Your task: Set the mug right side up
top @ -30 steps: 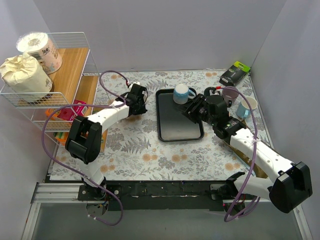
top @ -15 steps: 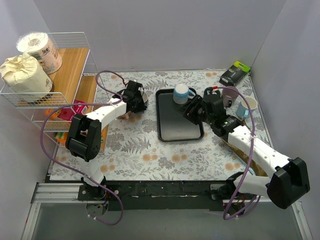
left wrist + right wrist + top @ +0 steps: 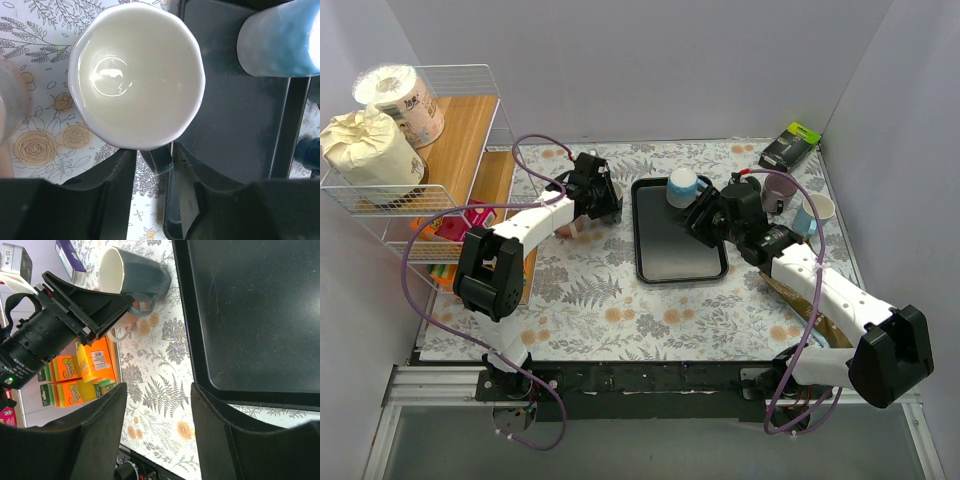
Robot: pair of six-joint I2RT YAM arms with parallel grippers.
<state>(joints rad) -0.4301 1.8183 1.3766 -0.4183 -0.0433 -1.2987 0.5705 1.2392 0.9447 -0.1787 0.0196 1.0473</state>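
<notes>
There are five mugs. The gray mug, white inside, is just left of the black tray, near its far corner. Its open mouth faces the left wrist camera. I cannot tell if it sits on the mat or is held up. One blue mug stands upside down on the tray's far end. One purple mug and one pale blue mug stand mouth up, right of the tray.

There is one tray and two arms. The left arm bends at the elbow and reaches toward the tray's left side. The left gripper pinches the gray mug's handle between its two fingers. The right arm stretches in over the tray's right edge. The right gripper hangs above the tray with its fingers spread wide, holding nothing.
</notes>
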